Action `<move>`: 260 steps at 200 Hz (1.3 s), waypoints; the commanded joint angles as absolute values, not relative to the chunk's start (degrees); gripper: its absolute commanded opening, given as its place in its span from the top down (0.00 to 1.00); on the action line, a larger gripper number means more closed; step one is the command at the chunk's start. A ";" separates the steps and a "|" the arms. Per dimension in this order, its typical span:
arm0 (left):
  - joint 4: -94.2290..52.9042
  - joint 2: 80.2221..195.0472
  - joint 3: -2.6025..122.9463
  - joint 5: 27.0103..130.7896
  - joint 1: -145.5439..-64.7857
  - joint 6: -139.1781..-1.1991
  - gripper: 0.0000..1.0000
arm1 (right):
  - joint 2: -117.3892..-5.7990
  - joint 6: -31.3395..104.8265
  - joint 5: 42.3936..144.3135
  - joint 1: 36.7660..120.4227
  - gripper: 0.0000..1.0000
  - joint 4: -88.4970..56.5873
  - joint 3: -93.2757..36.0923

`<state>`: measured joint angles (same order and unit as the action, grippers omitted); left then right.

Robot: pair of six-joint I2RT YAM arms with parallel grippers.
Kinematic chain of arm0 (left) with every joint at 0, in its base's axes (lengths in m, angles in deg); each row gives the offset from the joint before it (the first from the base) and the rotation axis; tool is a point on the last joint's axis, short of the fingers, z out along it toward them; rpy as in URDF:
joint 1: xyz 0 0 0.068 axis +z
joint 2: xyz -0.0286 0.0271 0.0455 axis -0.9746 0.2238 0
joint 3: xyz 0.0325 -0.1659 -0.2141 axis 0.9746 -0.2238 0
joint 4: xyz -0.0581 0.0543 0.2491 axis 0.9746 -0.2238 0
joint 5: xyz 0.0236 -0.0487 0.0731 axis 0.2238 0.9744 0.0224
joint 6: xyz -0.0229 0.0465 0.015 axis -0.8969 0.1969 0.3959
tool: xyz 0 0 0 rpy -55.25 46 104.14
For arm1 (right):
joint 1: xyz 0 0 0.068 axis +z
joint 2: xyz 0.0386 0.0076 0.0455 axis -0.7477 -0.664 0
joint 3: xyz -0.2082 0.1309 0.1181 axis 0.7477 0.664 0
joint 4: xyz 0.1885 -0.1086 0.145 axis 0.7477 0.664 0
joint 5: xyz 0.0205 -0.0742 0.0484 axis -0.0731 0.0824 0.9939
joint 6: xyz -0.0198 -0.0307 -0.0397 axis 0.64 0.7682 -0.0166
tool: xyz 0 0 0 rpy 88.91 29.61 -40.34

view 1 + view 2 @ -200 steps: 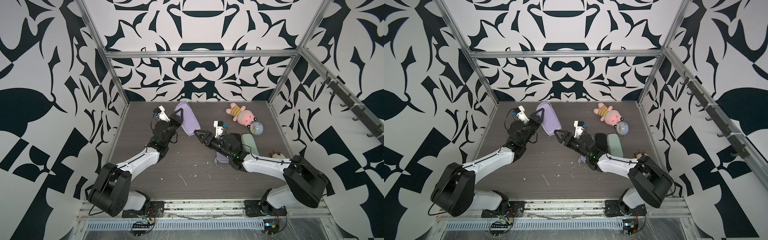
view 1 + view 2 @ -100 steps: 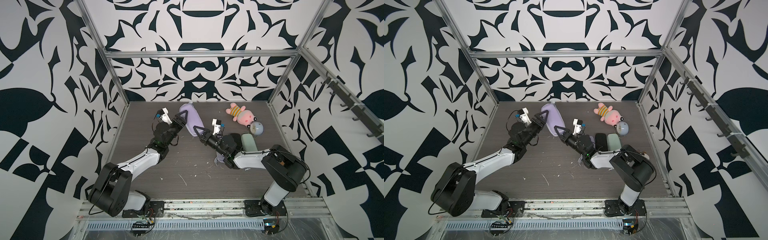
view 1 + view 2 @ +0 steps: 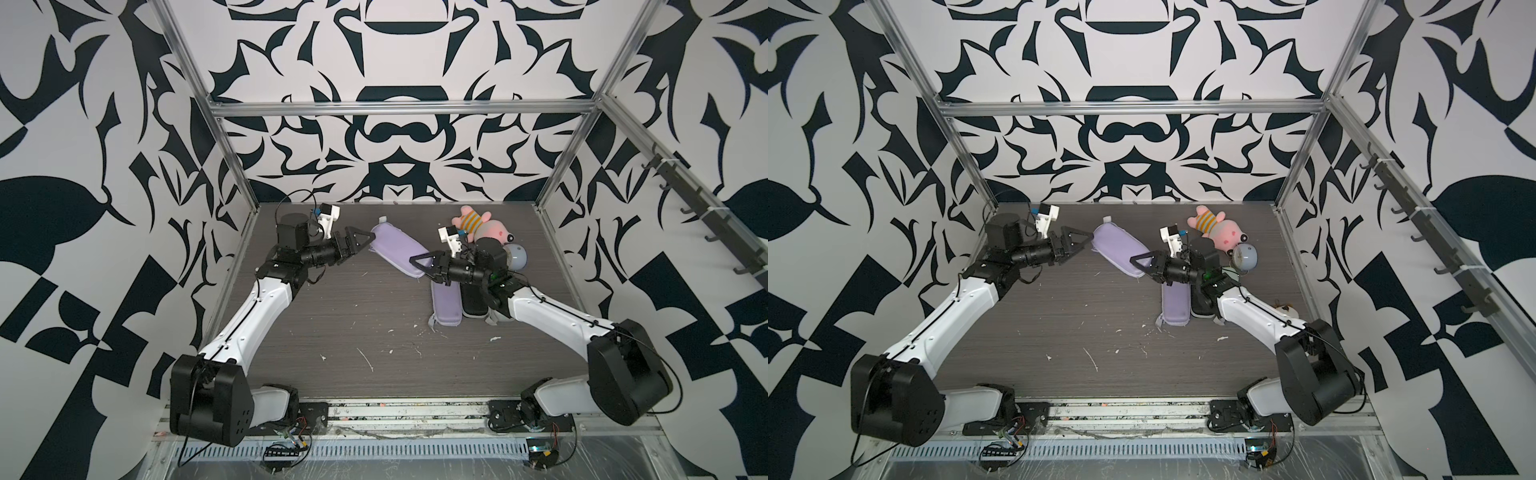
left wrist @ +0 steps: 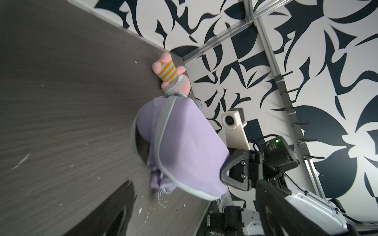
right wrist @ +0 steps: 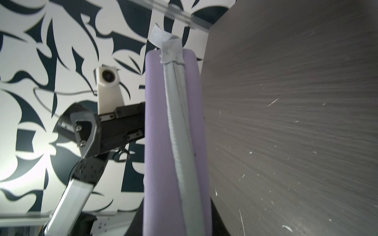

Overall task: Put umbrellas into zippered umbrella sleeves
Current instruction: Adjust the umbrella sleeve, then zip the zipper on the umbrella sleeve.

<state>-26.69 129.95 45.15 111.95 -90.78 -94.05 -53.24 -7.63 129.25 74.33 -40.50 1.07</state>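
Note:
A lilac sleeve (image 3: 399,249) (image 3: 1121,249) is held slantwise above the table in both top views. My right gripper (image 3: 417,266) (image 3: 1138,264) (image 5: 176,224) is shut on its nearer end. The grey zipper (image 5: 180,122) runs along it away from the jaws. My left gripper (image 3: 365,245) (image 3: 1081,245) (image 4: 194,183) stands open at the sleeve's far end, with its fingers wide on either side. In the left wrist view that end gapes, and lilac umbrella fabric (image 4: 161,181) with a cord hangs out. A second lilac sleeve (image 3: 446,303) and a black sleeve (image 3: 473,305) lie under the right arm.
A pink plush toy (image 3: 482,224) and a round pale-blue clock (image 3: 515,255) sit at the back right, close behind the right wrist. A small brown-and-white object (image 3: 1283,309) lies by the right wall. White scraps dot the dark table (image 3: 353,332).
The left gripper has let go of the lilac sleeve, opened wide and turned. The right gripper has moved up to the sleeve's nearer end and shut on it.

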 commanded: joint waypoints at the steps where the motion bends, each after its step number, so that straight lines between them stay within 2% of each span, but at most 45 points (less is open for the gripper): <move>1: -34.12 132.30 46.17 116.80 -92.36 -89.29 0.04 | -51.95 -4.01 137.65 74.14 1.00 -41.43 -2.96; 34: -38.20 133.40 46.28 116.99 -92.56 -86.27 0.04 | -51.98 -5.96 143.07 74.14 1.00 -44.10 -3.61; 66: -28.32 134.50 44.95 122.30 -94.17 -93.28 0.11 | -53.30 -7.22 148.61 75.05 1.00 -44.38 -5.14; 85: -27.32 135.17 45.60 124.02 -96.72 -93.37 0.14 | -54.26 -6.60 151.48 75.55 1.00 -43.06 -6.10; 119: -27.22 137.22 45.99 127.19 -97.02 -93.92 0.47 | -54.94 2.65 152.44 75.68 1.00 -29.12 -8.70; 140: -27.01 137.69 46.71 127.68 -96.20 -94.10 0.75 | -54.93 5.84 150.27 74.39 0.66 -23.36 -9.33; 153: -25.27 136.85 46.36 125.61 -94.44 -95.07 0.89 | -52.88 8.53 146.05 73.13 0.54 -20.98 -7.51; 163: -21.90 135.33 44.85 122.42 -92.73 -96.66 0.96 | -50.41 11.87 141.63 72.58 0.49 -18.99 -5.48; 169: -19.09 134.27 43.78 120.24 -91.89 -97.49 1.00 | -48.88 14.20 137.99 72.56 0.48 -17.93 -3.90; 179: -13.83 132.43 41.80 116.34 -91.16 -98.76 1.00 | -46.42 18.59 130.34 72.56 0.47 -16.05 -1.28; 195: -7.31 130.70 40.20 111.62 -91.96 -100.06 1.00 | -42.50 23.19 117.86 72.77 0.51 -18.13 4.24; 204: -6.35 130.34 40.32 109.71 -92.80 -99.95 1.00 | -40.35 26.23 111.28 73.72 0.59 -20.33 7.11; 226: -5.95 128.55 39.94 104.98 -95.20 -97.87 1.00 | -35.79 36.67 93.25 80.89 0.70 -22.21 10.78; 241: -7.52 127.95 40.26 103.97 -95.99 -96.57 1.00 | -35.13 41.42 84.82 85.08 0.71 -21.51 10.01; 260: -7.71 127.68 40.25 103.94 -96.29 -96.76 1.00 | -36.30 44.28 80.10 87.75 0.69 -21.25 8.05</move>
<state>-11.81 129.97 39.95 106.11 -95.68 -98.20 -36.69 34.40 96.08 84.90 -18.77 10.82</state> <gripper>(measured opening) 0.469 0.302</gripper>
